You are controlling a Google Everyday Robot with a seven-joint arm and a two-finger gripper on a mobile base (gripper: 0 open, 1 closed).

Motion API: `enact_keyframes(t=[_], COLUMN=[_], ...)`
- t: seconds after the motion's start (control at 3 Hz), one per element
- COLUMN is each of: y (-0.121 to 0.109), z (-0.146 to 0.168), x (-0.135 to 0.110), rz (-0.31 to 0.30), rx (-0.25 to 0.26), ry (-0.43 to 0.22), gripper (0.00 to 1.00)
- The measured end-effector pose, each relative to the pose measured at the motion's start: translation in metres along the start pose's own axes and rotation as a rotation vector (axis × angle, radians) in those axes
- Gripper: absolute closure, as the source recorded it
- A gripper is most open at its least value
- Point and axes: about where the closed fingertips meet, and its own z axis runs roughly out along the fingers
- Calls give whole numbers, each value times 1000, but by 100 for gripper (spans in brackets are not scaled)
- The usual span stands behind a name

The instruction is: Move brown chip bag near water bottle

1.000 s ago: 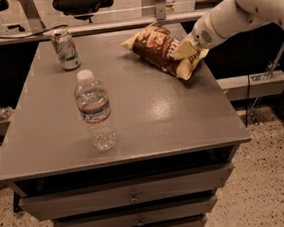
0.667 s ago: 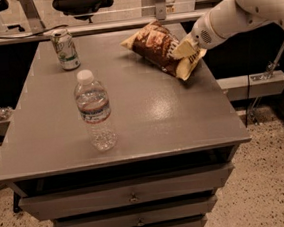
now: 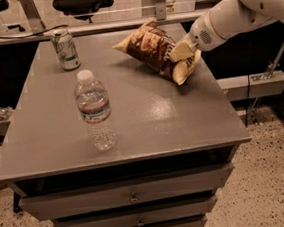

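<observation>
1. At far left, toward the back of the grey surface [image 3: 158,124], a green-and-white drink can [image 3: 65,49] stood upright. It played no part in the job.

2. Nearer the front and a little to the right of the can, the water bottle [image 3: 95,110] stood upright with its white cap on. It was in the same spot as a second earlier.

3. A broad stretch of bare top separated the bottle from the brown chip bag [image 3: 153,49]. The bag lay well apart from the bottle at the back right of the surface, angled with one pale end toward the rear and the other toward the right edge.

4. The robot's hand [image 3: 184,52] was set against the bag's right-hand end, reaching in from the right on a white arm [image 3: 233,14]. It had closed on the bag.

5. Over the last second the hand and the bag had moved a little. The bag shifted slightly to the left, and the hand stayed at the same end.

6. That shift suggested the grasp was made, with the carry just begun.

7. The task therefore appeared to be at an early stage, with most of the trip leftward and forward to the bottle still to come.
</observation>
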Motion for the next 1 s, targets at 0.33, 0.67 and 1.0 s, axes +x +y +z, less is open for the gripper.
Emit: enact_keyframes(t=[0.33, 0.67, 1.0], y=[30, 68, 107], z=[-16, -31, -39], x=[-9, -14, -9], rz=[-8, -21, -18], rx=[-72, -155, -232], ry=[-9, -3, 11], gripper=[100, 100, 100])
